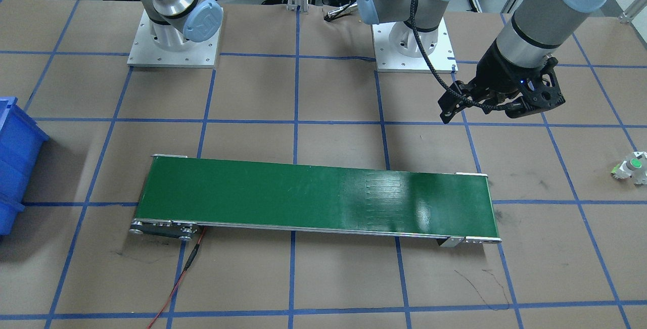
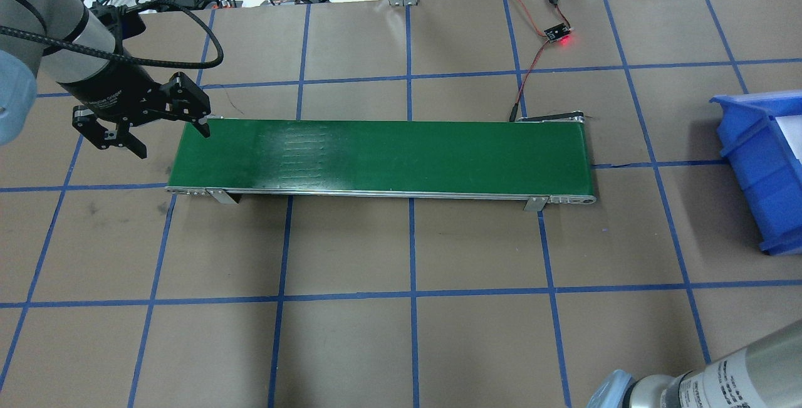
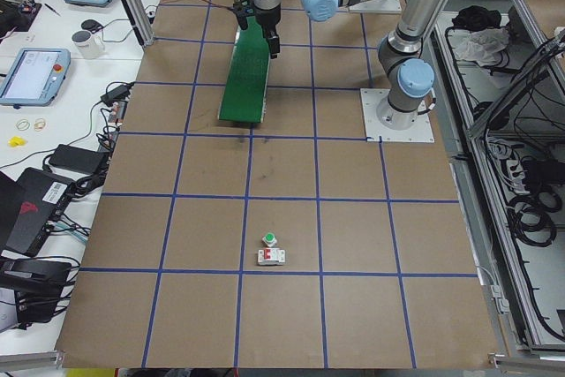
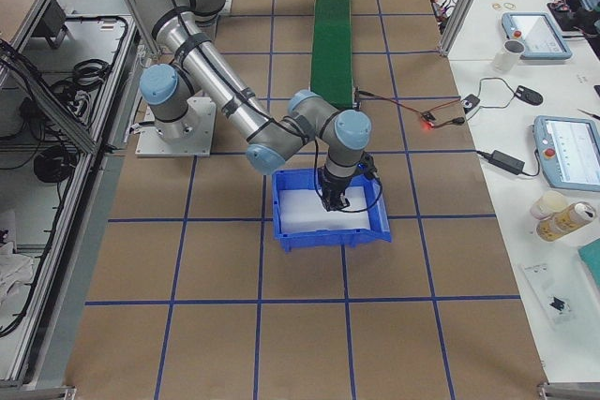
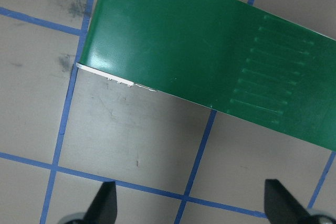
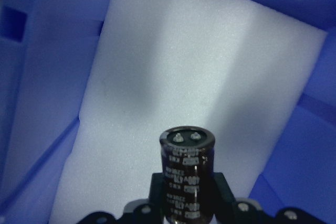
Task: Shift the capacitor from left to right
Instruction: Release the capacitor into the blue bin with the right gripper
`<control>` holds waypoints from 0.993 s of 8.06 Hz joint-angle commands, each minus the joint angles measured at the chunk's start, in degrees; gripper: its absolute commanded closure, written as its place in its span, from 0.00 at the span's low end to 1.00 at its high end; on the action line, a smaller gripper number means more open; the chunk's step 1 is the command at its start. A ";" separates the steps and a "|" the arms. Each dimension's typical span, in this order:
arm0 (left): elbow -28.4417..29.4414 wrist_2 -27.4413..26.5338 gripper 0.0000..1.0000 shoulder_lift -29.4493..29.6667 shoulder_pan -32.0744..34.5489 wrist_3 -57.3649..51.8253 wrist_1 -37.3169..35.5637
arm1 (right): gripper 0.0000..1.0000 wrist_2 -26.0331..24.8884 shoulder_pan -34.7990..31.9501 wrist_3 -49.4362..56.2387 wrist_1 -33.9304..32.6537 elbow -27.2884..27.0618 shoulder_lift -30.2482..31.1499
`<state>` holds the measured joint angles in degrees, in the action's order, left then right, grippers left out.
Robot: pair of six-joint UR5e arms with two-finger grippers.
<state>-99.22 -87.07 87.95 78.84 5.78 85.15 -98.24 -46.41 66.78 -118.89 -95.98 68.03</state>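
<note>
The capacitor, a stubby dark cylinder with pale print on its side, lies sideways between the jaws of my right gripper. The gripper holds it above the white foam inside the blue bin. The exterior right view shows this gripper down in the bin. My left gripper is open and empty. It hovers over the table by the left end of the green conveyor belt, as the overhead view shows.
The blue bin stands off the belt's right end. A small white part with a green cap lies on the table far to my left. A red and black wire runs from the belt to a lit module.
</note>
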 commanded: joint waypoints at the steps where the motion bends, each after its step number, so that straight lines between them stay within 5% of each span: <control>1: 0.17 -0.03 0.00 0.12 0.00 -0.16 0.19 | 0.29 -0.11 0.18 0.46 -0.82 -0.70 -1.68; 2: -0.09 -0.11 0.00 0.12 0.00 -0.16 0.37 | 0.16 -0.11 0.18 0.37 -0.21 -0.70 -1.24; 4: 0.34 -0.20 0.00 1.08 0.00 0.54 0.11 | 0.08 0.15 0.18 -0.24 2.33 -0.69 3.13; 8: 0.00 -0.12 0.00 0.56 0.00 -0.16 0.37 | 0.00 6.19 -1.39 -15.55 25.41 0.44 22.36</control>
<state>-99.04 -87.19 88.73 78.84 6.09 85.51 -95.47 -46.64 61.28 -104.60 -96.18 81.46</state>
